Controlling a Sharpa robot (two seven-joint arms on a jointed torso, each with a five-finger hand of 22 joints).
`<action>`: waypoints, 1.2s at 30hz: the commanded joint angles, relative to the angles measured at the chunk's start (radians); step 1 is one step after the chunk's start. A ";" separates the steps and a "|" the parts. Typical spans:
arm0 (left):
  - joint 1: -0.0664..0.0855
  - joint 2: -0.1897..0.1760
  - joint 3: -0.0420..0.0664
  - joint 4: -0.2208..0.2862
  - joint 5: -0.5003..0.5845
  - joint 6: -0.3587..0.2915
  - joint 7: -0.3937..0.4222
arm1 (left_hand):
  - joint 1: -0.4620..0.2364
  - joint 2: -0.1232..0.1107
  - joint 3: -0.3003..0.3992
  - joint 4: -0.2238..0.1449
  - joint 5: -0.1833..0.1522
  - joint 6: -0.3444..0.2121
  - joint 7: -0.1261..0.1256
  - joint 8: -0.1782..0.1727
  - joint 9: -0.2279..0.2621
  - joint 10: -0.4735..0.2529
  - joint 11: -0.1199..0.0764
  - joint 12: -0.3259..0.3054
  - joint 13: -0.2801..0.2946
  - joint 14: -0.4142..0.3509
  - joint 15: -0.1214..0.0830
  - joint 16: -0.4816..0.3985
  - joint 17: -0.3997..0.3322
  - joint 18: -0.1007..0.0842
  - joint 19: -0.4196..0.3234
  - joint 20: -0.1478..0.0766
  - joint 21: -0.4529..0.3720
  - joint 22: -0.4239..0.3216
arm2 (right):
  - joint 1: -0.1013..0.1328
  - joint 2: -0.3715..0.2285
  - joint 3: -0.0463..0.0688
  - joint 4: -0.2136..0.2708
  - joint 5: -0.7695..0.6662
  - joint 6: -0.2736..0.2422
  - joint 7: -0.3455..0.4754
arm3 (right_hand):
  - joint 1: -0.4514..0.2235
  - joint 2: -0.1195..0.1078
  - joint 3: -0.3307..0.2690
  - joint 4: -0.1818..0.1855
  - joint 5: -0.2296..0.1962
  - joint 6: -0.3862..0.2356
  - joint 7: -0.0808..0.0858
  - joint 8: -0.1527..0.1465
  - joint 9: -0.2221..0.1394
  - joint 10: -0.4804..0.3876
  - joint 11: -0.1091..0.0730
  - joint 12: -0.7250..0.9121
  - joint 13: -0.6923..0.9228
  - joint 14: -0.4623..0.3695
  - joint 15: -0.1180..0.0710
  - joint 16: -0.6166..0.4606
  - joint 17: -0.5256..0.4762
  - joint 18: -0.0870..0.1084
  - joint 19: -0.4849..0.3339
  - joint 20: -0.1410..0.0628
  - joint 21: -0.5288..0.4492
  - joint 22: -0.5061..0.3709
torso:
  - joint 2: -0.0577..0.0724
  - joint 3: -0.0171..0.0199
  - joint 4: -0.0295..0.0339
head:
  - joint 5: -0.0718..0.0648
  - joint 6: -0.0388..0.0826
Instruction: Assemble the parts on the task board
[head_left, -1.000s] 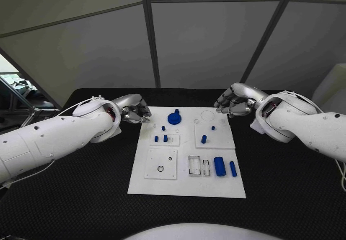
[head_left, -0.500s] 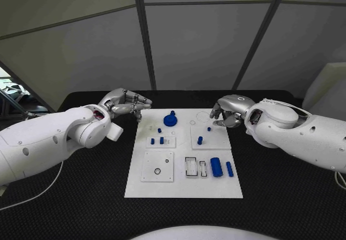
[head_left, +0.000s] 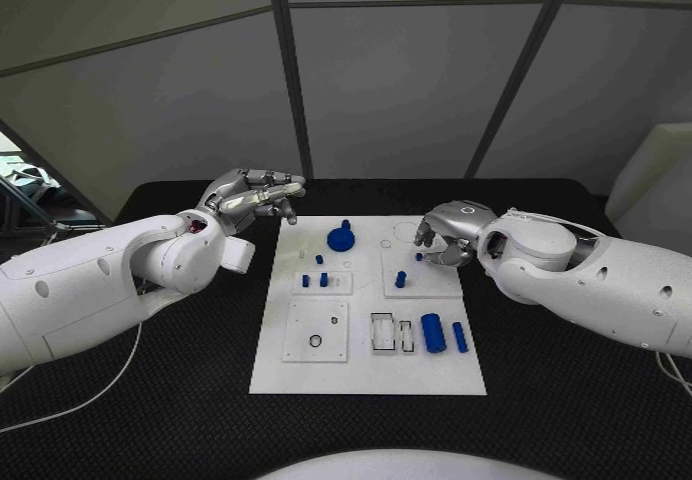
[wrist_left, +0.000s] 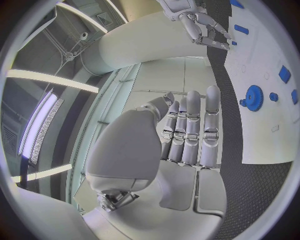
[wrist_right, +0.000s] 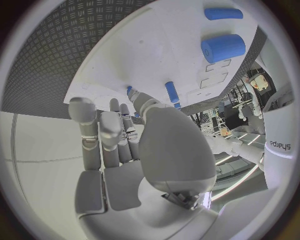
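The white task board (head_left: 368, 365) lies mid-table. On it are a blue gear (head_left: 342, 238), several small blue pegs (head_left: 323, 280), two pegs (head_left: 400, 280) on the right plate, a thick blue cylinder (head_left: 431, 333) and a thin one (head_left: 459, 337). My left hand (head_left: 257, 195) hovers off the board's far left corner, fingers stretched out side by side (wrist_left: 187, 130), holding nothing. My right hand (head_left: 444, 232) hangs over the board's far right part, above the pegs, fingers curled (wrist_right: 115, 135) and empty. The right wrist view shows the thick cylinder (wrist_right: 223, 47) and a peg (wrist_right: 171, 91).
Black textured table (head_left: 159, 400) surrounds the board on all sides. Recessed slots (head_left: 387, 332) and a plate with holes (head_left: 320, 332) sit on the board's near half. Grey wall panels stand behind the table.
My left hand has risen and stretched its fingers out flat. My right hand has come down and inward over the board's far right corner. The board's parts have not moved.
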 joint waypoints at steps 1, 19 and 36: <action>0.001 -0.001 0.001 0.005 0.047 0.012 0.048 | -0.005 0.008 -0.005 0.000 0.001 0.001 0.003 0.003 -0.002 0.000 0.006 0.004 -0.002 -0.008 0.001 -0.005 -0.002 0.056 -0.007 0.000 -0.005 -0.002 | -0.002 0.005 0.000 -0.003 -0.028 0.024 0.002 | 0.007 -0.003 0.016 -0.007 0.013 0.002 -0.003 0.000 0.001 0.006 0.000 0.003 -0.003 0.060 0.004 0.049 0.038 -0.014 0.016 -0.002 0.055 0.062 | 0.000 -0.0009 0.0010 | 0.000 -0.001; 0.001 -0.004 0.001 0.005 0.048 -0.007 0.050 | 0.001 0.012 -0.003 -0.004 0.002 0.001 0.005 0.003 -0.002 -0.002 0.007 0.005 -0.003 -0.006 0.001 -0.008 -0.007 0.057 -0.008 0.001 -0.006 -0.002 | -0.017 0.032 0.000 -0.021 -0.033 0.058 -0.001 | 0.011 0.015 0.077 -0.045 0.028 0.047 -0.013 0.008 0.010 0.050 -0.011 0.015 -0.003 0.061 -0.002 0.155 0.111 -0.037 0.042 -0.004 0.203 0.228 | 0.000 -0.0015 -0.0005 | 0.006 -0.008; 0.001 -0.007 0.001 0.003 0.048 -0.009 0.046 | 0.002 0.014 -0.002 -0.006 0.002 0.002 0.005 0.004 -0.002 -0.001 0.007 0.006 -0.003 -0.006 0.001 -0.009 -0.008 0.057 -0.008 0.001 -0.006 -0.002 | -0.026 0.039 0.000 -0.012 -0.087 0.000 -0.049 | 0.033 0.061 0.122 -0.109 0.007 0.124 -0.033 0.031 0.028 0.133 -0.036 0.031 0.018 0.057 -0.021 0.190 0.121 -0.053 0.064 -0.019 0.291 0.331 | -0.002 0.0000 -0.0011 | 0.010 -0.012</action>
